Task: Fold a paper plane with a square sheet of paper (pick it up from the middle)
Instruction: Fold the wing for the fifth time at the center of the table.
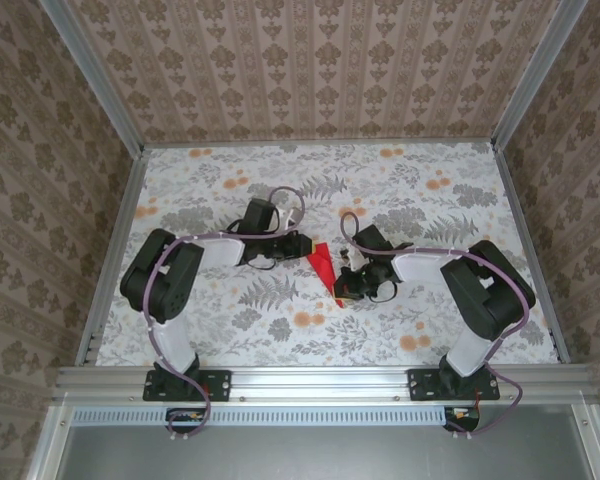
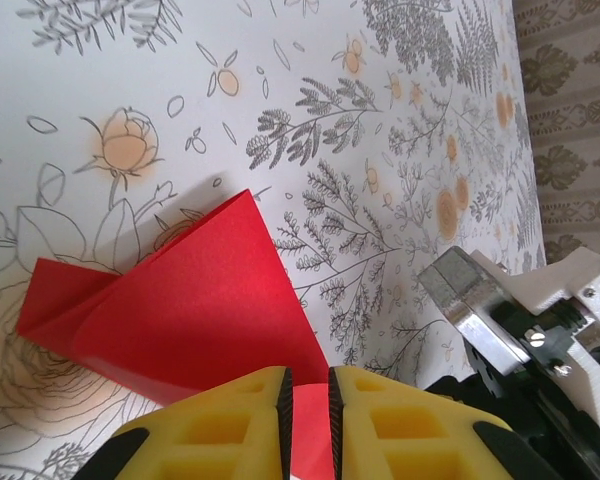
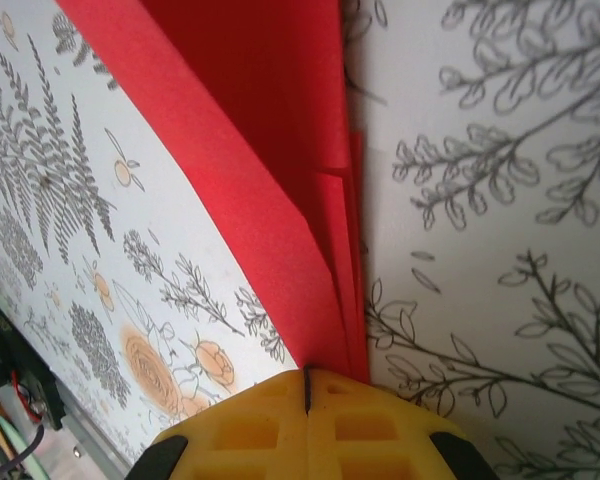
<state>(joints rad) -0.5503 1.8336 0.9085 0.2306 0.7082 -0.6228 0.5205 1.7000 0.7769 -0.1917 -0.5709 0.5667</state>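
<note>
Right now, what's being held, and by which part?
The right claw is shut on the red paper at its narrow folded end. The left claw, slightly open, straddles an edge.

- The paper plane [image 2: 195, 300] was made of thin, matt paper.
- The bench [image 2: 400, 130] was covered in smooth print.
- The left end effector [image 2: 307, 400] was faced in matt plastic.

Overhead camera looks down; both wrist cameras, close in, share the paper [image 2: 200, 290].
</note>
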